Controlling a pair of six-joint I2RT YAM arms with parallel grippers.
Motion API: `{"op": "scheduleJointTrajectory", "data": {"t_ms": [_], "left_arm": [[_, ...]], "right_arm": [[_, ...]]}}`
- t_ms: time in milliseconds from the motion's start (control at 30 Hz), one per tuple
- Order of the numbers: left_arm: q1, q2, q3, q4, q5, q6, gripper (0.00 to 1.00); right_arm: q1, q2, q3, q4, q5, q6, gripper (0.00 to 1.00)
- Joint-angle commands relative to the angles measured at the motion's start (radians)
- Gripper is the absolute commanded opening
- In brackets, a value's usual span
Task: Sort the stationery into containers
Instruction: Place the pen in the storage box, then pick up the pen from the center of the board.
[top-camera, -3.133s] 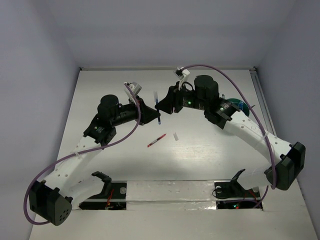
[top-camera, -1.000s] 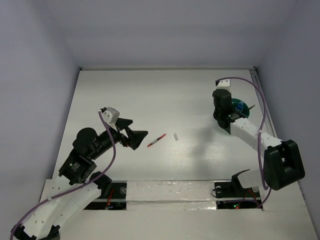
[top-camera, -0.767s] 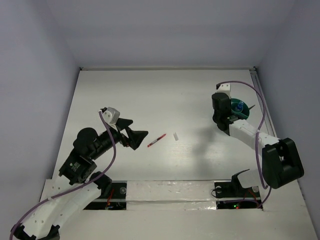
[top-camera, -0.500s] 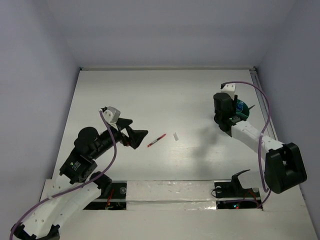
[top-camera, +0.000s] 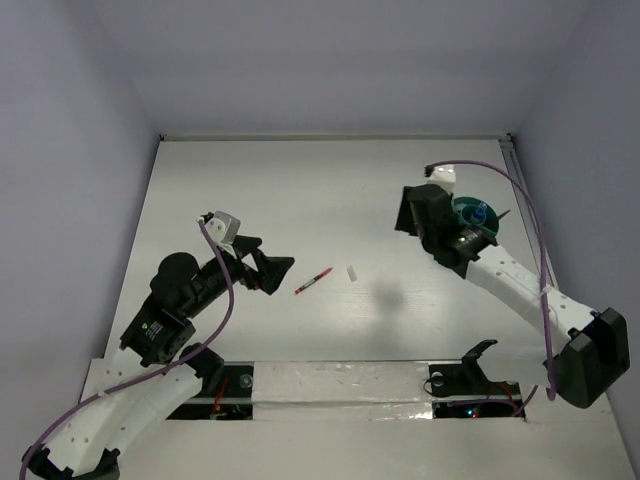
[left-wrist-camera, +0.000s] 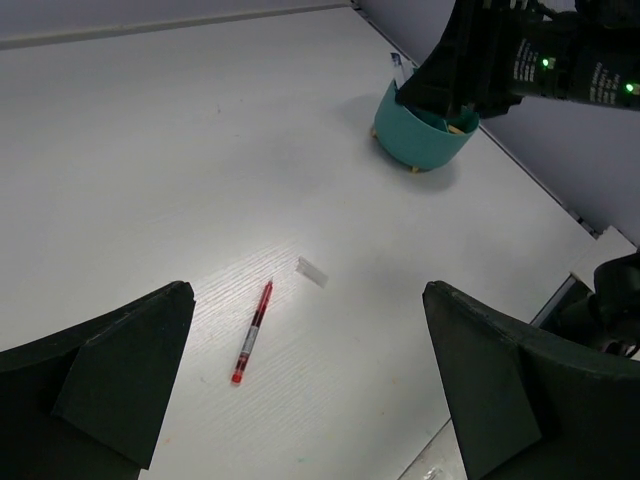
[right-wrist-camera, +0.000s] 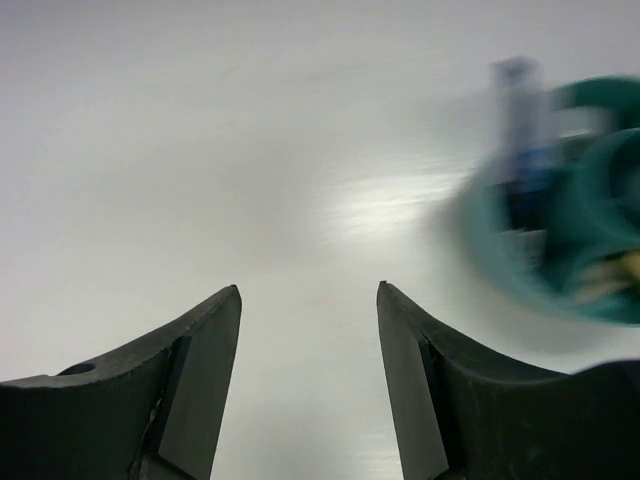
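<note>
White tabletop (top-camera: 300, 180) holds a red pen (top-camera: 313, 281) and eraser (top-camera: 352, 272); with my left gripper (top-camera: 272, 272) wide and my right gripper (right-wrist-camera: 308, 290) parted, empty, near the tub (left-wrist-camera: 420, 148), I judge reaching down for the pen comes next.

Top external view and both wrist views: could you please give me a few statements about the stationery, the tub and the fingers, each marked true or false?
1. The thin red pen lies flat on the white table. True.
2. The small white eraser block touches the red pen. False: it lies apart from the pen, on the side towards the right arm.
3. The left arm's fingers are spread wide and hold nothing. True.
4. The round teal plastic tub is empty. False: something blue stands in it.
5. The right arm's fingers are shut on a pen. False: they stand apart with only bare table between them.
</note>
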Motion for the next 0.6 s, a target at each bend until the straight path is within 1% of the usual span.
{"op": "scheduleJointTrajectory", "data": {"t_ms": [0, 33, 67, 133, 167, 200, 267, 333, 467, 567], "left_arm": [[0.013, 0.002, 0.030, 0.020, -0.061, -0.003, 0.99], [0.013, 0.002, 0.032, 0.018, -0.072, -0.004, 0.99], [0.023, 0.001, 0.033, 0.017, -0.083, -0.006, 0.99], [0.033, -0.009, 0.033, 0.010, -0.112, -0.013, 0.99], [0.042, -0.018, 0.033, 0.010, -0.124, -0.013, 0.99], [0.042, -0.022, 0.033, 0.012, -0.129, -0.015, 0.99], [0.053, -0.038, 0.030, 0.013, -0.139, -0.019, 0.99], [0.053, -0.044, 0.029, 0.017, -0.146, -0.021, 0.99], [0.062, -0.035, 0.027, 0.017, -0.138, -0.023, 0.99], [0.071, -0.027, 0.029, 0.020, -0.121, -0.021, 0.99]], "right_arm": [[0.187, 0.078, 0.064, -0.104, -0.148, 0.211, 0.64], [0.252, 0.107, 0.075, -0.092, -0.194, 0.233, 0.65], [0.286, 0.167, 0.085, -0.085, -0.205, 0.254, 0.65], [0.340, 0.232, 0.118, -0.039, -0.260, 0.294, 0.65], [0.382, 0.299, 0.154, -0.032, -0.271, 0.313, 0.63], [0.400, 0.330, 0.174, -0.031, -0.275, 0.316, 0.62], [0.425, 0.384, 0.205, -0.023, -0.274, 0.328, 0.58], [0.434, 0.445, 0.227, -0.014, -0.291, 0.359, 0.55], [0.434, 0.503, 0.210, 0.026, -0.323, 0.403, 0.55], [0.434, 0.543, 0.208, 0.038, -0.326, 0.422, 0.59]]}}
